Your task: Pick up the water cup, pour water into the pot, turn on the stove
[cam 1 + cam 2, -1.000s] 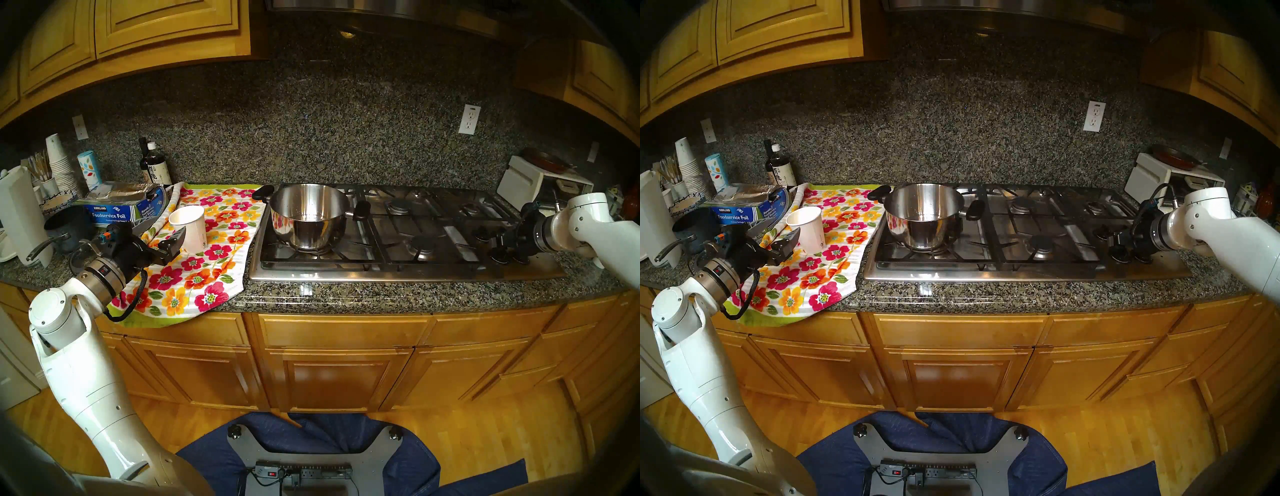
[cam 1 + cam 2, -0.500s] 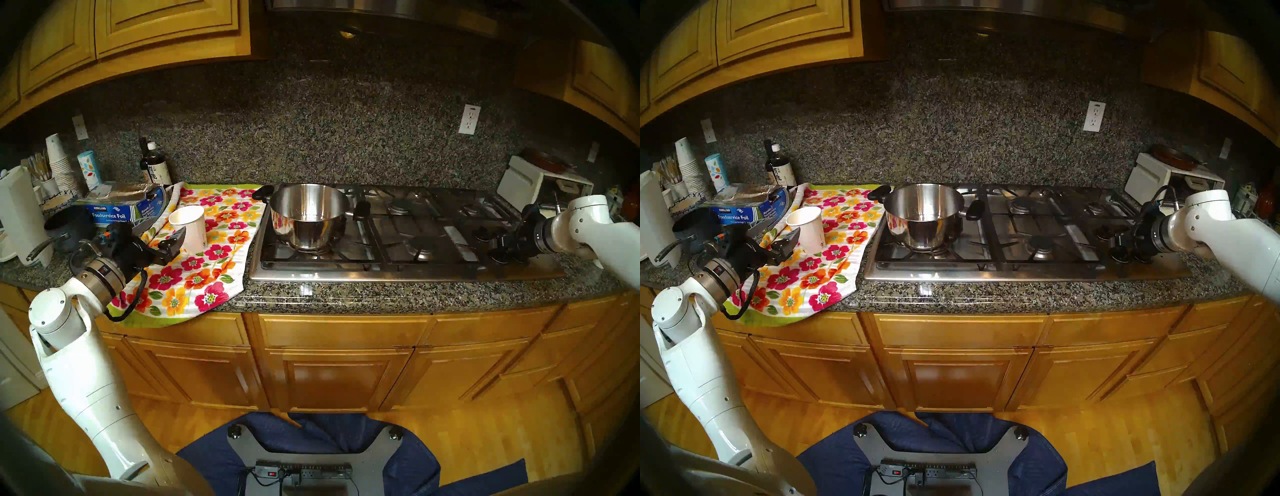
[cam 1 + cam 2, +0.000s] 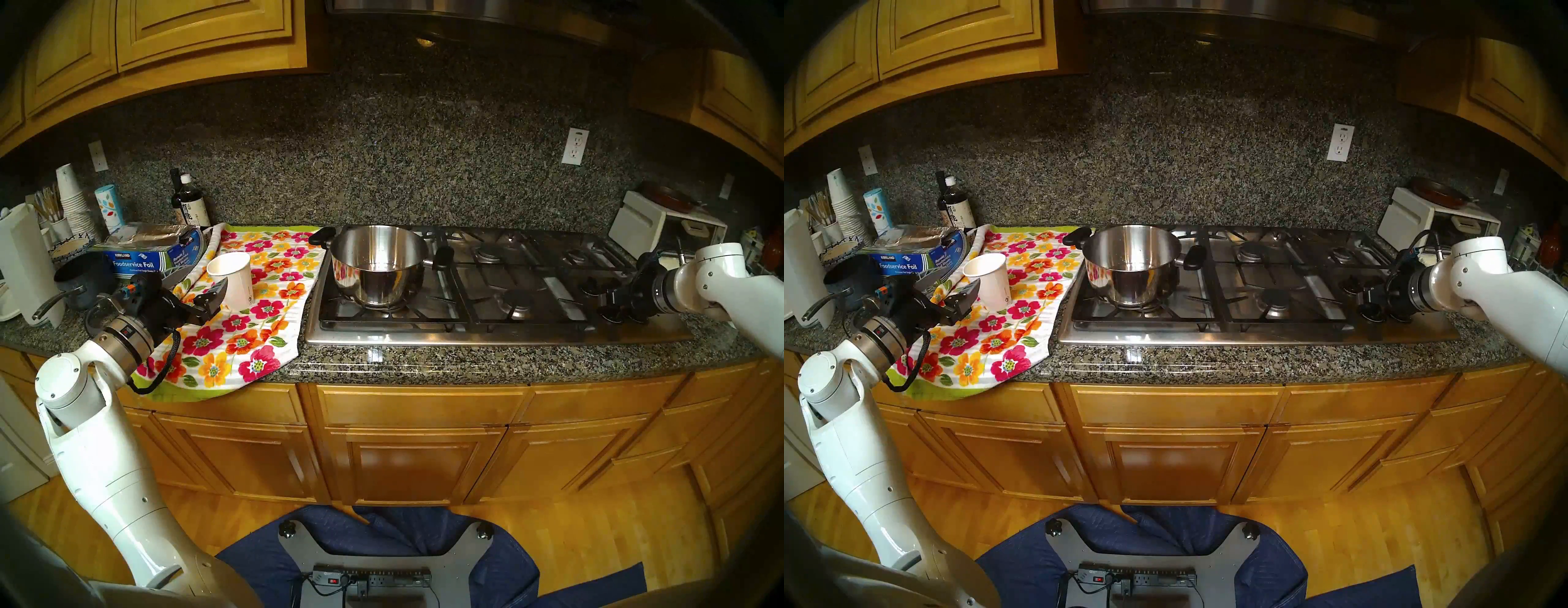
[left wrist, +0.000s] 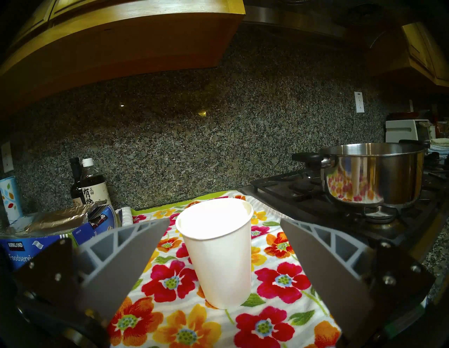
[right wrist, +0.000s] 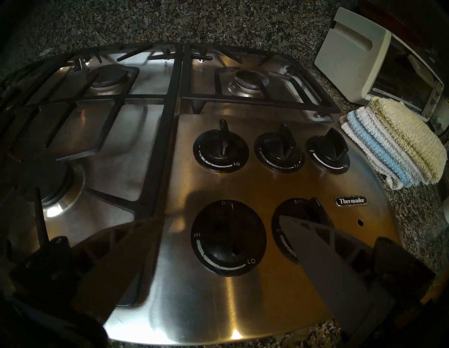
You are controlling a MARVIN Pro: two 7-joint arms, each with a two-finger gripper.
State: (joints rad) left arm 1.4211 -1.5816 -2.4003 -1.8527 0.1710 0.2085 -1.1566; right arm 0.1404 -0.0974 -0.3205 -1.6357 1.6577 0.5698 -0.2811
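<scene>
On the left, the water cup [image 4: 218, 252] stands upright on the floral towel [image 3: 254, 322], between the spread fingers of the left gripper [image 4: 224, 224] but apart from both, so it looks already set back down. Further right, the pot [image 3: 377, 265] sits on the stove [image 3: 500, 335] at its left front burner; whether it holds water is unclear. At the far right, the right gripper [image 5: 220, 222] hangs over the knobs [image 5: 228, 239], fingers spread, and both near dials read off.
</scene>
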